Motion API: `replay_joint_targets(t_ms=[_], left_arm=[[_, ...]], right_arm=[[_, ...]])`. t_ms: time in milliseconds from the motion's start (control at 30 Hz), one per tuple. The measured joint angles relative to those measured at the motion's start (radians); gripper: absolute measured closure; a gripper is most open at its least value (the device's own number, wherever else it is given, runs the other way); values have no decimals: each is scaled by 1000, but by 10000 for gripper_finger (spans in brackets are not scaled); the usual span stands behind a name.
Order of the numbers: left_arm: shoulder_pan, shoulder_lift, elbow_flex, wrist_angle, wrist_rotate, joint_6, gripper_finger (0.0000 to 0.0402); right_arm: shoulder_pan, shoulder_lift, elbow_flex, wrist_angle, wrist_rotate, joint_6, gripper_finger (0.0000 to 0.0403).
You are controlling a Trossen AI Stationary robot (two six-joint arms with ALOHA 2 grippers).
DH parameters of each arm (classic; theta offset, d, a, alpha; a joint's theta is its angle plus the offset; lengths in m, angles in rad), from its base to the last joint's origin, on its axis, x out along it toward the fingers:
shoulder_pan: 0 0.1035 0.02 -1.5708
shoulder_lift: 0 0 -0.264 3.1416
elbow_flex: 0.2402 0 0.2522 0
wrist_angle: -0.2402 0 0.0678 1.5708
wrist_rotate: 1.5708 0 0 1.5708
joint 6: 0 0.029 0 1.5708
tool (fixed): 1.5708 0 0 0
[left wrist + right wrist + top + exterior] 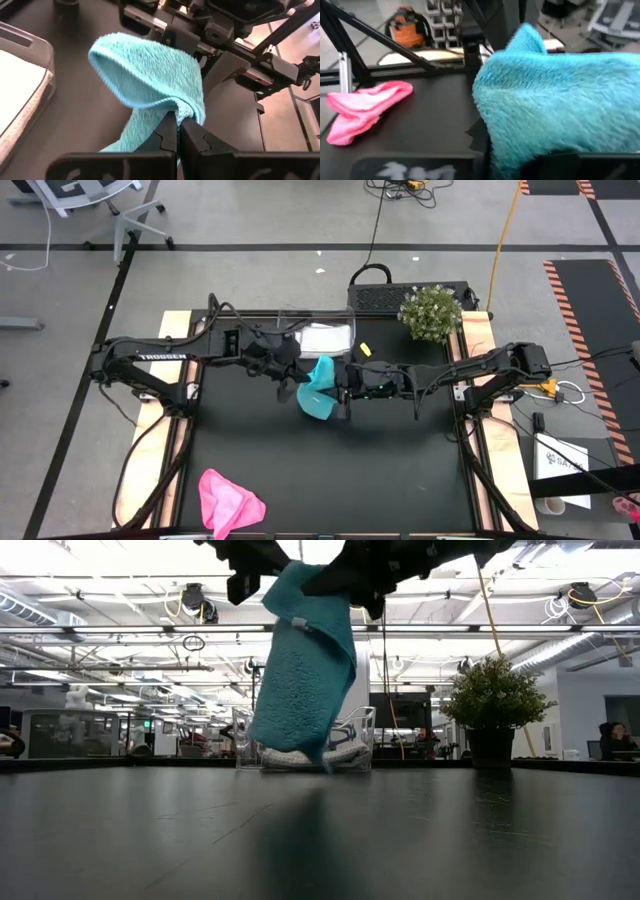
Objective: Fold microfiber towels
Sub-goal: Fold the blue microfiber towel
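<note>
A teal microfiber towel (318, 390) hangs in the air over the middle of the table, between my two grippers. My left gripper (178, 125) is shut on it from the table's left. My right gripper (340, 383) stands close against the towel from the table's right, with the cloth (560, 105) draped in front of it. A pink towel (230, 500) lies crumpled on the table near the front left. A white towel (325, 338) lies inside the clear tub (345, 320) at the back. My left gripper pinches a bunched fold of the teal towel (175, 106) between its two fingers, slanting down from the table's left. From the pinch the cloth arches up in a loop (145, 60), and the rest hangs slack below (300, 690), clear of the table.
A potted plant (430, 312) stands at the back right, beside a black box (385, 295). The black table top (330, 470) stretches between the pink towel and the right arm's base.
</note>
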Motion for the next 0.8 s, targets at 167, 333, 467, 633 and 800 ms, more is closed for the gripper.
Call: replay_joint_targets(t_ms=[167,333,467,633,800], left_arm=[[-5,0,0,38,-10,-30,400],[-50,0,1,63,23,-46,400],[-82,0,1,44,21,-52,400],[-92,0,1,29,-38,-56,399],[-80,0,1,90,-80,-54,398]], right_arm=[[0,-33,0,-40,49,-11,316],[-18,-63,0,-61,100,-65,298],[-46,-102,0,-125,127,-42,296],[-52,-157,0,-225,126,17,295],[-50,-194,0,-304,125,85,295]])
